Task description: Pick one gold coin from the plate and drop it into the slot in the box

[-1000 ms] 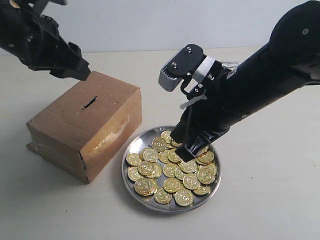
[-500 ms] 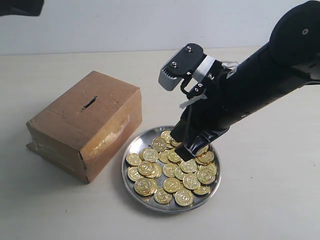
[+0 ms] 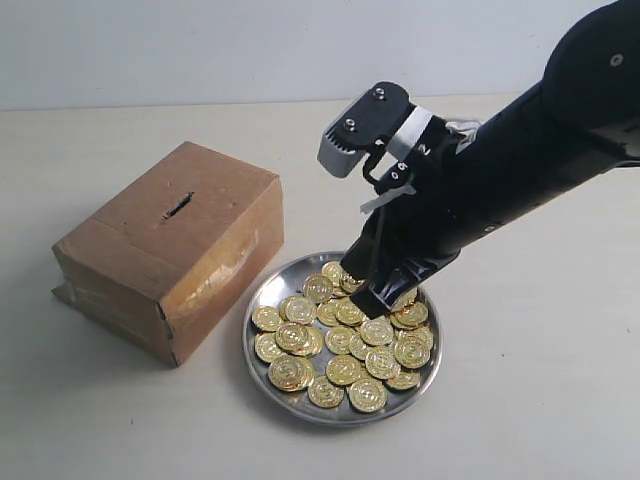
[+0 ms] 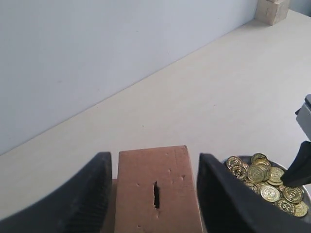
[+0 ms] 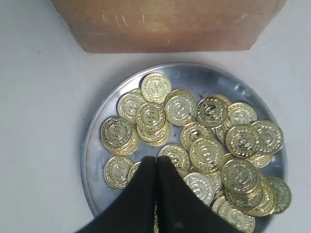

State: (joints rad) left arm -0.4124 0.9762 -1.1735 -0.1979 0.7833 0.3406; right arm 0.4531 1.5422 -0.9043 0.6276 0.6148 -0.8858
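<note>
Our right fingers (image 3: 375, 292), clenched together, point down over the gold coins (image 3: 345, 342) in the plate (image 3: 282, 279); our left fingers (image 4: 82, 194) hang spread, the box (image 4: 146, 167) and slot (image 4: 156, 194) showing between them.

The right arm (image 3: 480, 190) hides part of the plate (image 3: 298, 405).

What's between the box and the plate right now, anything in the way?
Nothing is in the way. Only a narrow strip of bare table separates the box from the plate. The right wrist view shows this most clearly, and the exterior view agrees.
</note>
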